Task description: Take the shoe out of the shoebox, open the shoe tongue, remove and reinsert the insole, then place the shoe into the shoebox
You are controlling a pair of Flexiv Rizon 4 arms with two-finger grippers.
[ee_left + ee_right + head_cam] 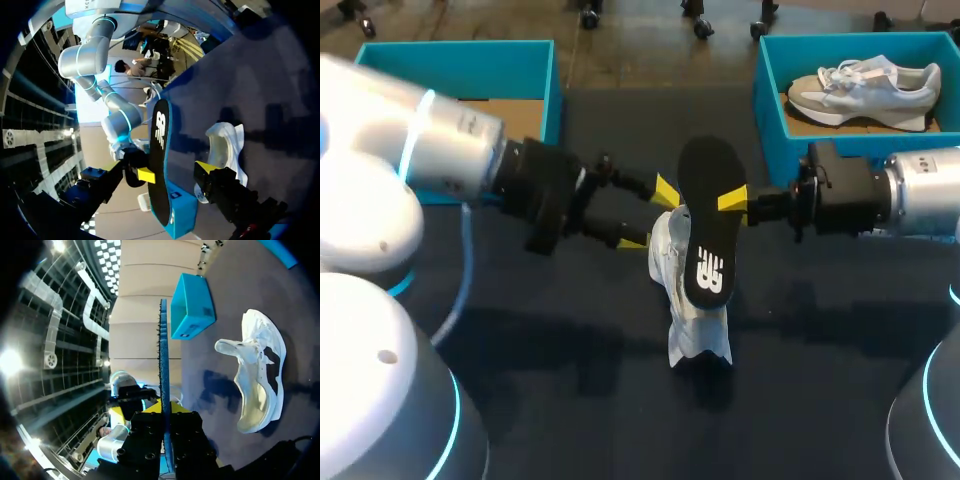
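Observation:
A black insole (705, 215) hangs upright over the middle of the table, and my right gripper (730, 203) is shut on its right edge. In the right wrist view the insole (163, 365) stands edge-on between the fingers of that gripper (164, 422). My left gripper (650, 215) is open just left of the insole, its yellow tips spread wide, and it holds nothing. In the left wrist view the insole (159, 165) stands between the open fingers of that gripper (172, 172). The white shoe (688, 300) stands upright on the table under the insole, also seen as the shoe (260, 375) and the shoe (225, 145).
A teal shoebox (770, 100) at the back right holds a second pale shoe (865, 85). Another teal shoebox (545, 75) stands at the back left behind my left arm, with a bare cardboard floor. The dark tabletop (620, 400) stretches in front of the shoe.

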